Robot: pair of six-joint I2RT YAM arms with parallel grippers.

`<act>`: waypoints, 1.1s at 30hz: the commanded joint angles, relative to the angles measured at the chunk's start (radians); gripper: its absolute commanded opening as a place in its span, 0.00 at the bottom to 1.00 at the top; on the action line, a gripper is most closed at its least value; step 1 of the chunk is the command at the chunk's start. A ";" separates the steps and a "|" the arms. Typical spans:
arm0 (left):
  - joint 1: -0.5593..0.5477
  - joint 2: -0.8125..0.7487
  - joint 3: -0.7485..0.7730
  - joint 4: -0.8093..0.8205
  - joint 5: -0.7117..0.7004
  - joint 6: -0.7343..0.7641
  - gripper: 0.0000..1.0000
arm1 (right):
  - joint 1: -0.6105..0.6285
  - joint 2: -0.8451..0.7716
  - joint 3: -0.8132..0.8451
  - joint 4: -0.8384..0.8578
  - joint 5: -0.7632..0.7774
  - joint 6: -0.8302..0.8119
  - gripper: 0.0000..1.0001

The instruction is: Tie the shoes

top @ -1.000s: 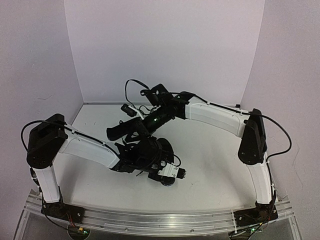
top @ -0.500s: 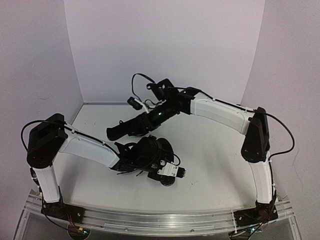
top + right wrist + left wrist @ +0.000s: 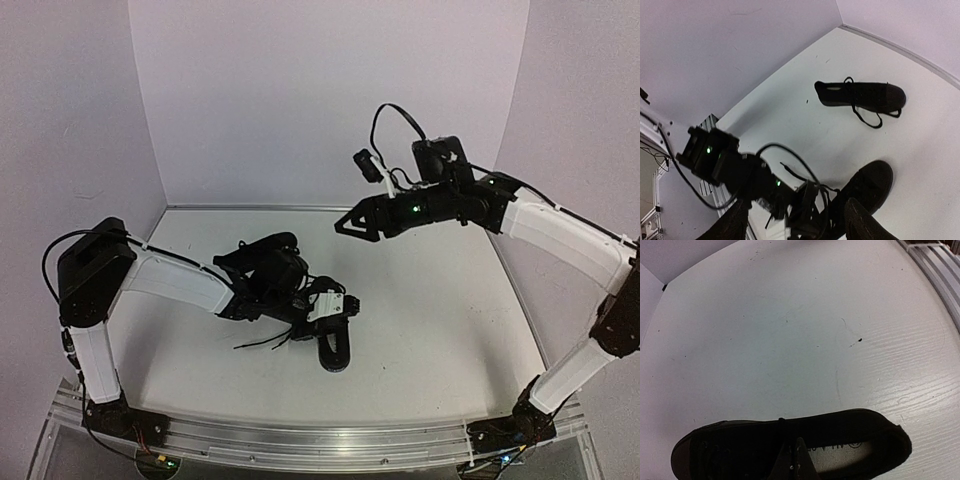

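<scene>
Two black lace-up shoes lie on the white table. One shoe (image 3: 337, 358) (image 3: 740, 445) (image 3: 867, 182) sits near the front centre, and its laces (image 3: 262, 340) trail left. My left gripper (image 3: 327, 330) (image 3: 797, 442) hovers over that shoe's opening with its fingers pressed together. Loose laces (image 3: 816, 197) tangle around it, and I cannot tell whether one is pinched. The other shoe (image 3: 262, 250) (image 3: 860, 95) lies behind the left wrist, its laces loose beside it. My right gripper (image 3: 343, 226) (image 3: 797, 222) hangs high in the air to the right, open and holding nothing.
White walls close the table (image 3: 430, 320) at the back and on both sides. The aluminium rail (image 3: 330, 435) with the arm bases runs along the near edge. A cable (image 3: 790, 160) loops over the left wrist.
The right arm has lifted away from the shoes and swung up to the right, and its gripper has opened. The left wrist has drawn back a little, uncovering the front shoe.
</scene>
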 commanded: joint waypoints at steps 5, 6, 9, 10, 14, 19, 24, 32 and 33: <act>0.087 0.001 -0.002 0.181 0.146 -0.348 0.00 | 0.002 -0.120 -0.191 0.061 0.116 0.036 0.60; 0.091 0.007 0.005 0.187 0.149 -0.376 0.00 | 0.002 -0.119 -0.200 0.061 0.114 0.040 0.60; 0.113 0.024 0.023 0.211 0.167 -0.460 0.00 | 0.002 -0.116 -0.220 0.061 0.109 0.048 0.58; 0.122 0.026 0.021 0.232 0.179 -0.494 0.00 | 0.001 -0.117 -0.226 0.063 0.108 0.051 0.58; 0.137 0.032 0.012 0.268 0.195 -0.555 0.00 | 0.001 -0.126 -0.247 0.063 0.108 0.058 0.58; 0.145 0.039 0.009 0.277 0.177 -0.587 0.01 | 0.001 -0.125 -0.279 0.065 0.114 0.062 0.54; 0.156 0.040 -0.004 0.286 0.169 -0.617 0.03 | 0.001 -0.121 -0.310 0.077 0.104 0.066 0.49; 0.170 0.036 -0.040 0.312 0.134 -0.677 0.08 | 0.001 -0.112 -0.332 0.084 0.114 0.071 0.47; 0.172 0.036 -0.044 0.318 0.130 -0.680 0.09 | 0.001 -0.110 -0.333 0.086 0.112 0.072 0.47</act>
